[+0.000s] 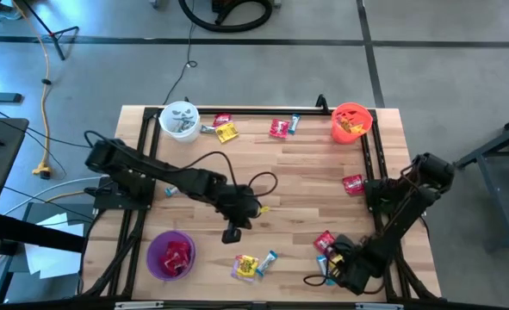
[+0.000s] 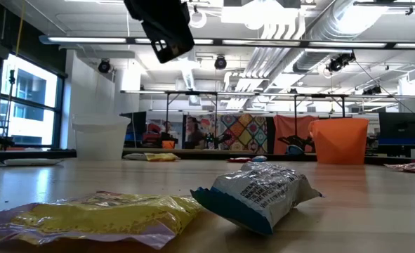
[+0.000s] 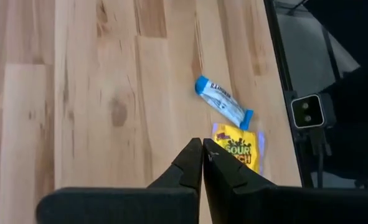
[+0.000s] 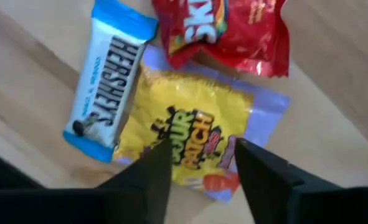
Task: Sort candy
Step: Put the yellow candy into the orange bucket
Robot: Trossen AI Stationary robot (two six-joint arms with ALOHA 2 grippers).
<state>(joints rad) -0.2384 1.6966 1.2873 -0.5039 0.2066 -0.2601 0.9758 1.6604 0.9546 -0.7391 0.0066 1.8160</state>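
on the wooden table (image 1: 280, 164), purple bucket (image 1: 170, 256) holds red candy (image 1: 177, 255); left fingers (image 3: 202, 163) pressed together, right fingers (image 4: 258, 168) spread.

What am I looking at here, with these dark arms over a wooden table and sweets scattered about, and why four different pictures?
It is a robot with two dark jointed arms, each ending in a two-finger gripper, sorting wrapped candy into buckets. One picture looks straight down on the wooden table. One sits at table height, and one camera rides on each wrist.

From above you see a white bucket, an orange bucket and a purple bucket, with sweets lying loose.

The left gripper is shut and holds nothing that I can see. Beyond it lie a light-blue wrapped bar and a yellow packet.

The right gripper stands open, its fingers over another yellow packet that lies beside a blue and white bar and a red packet.
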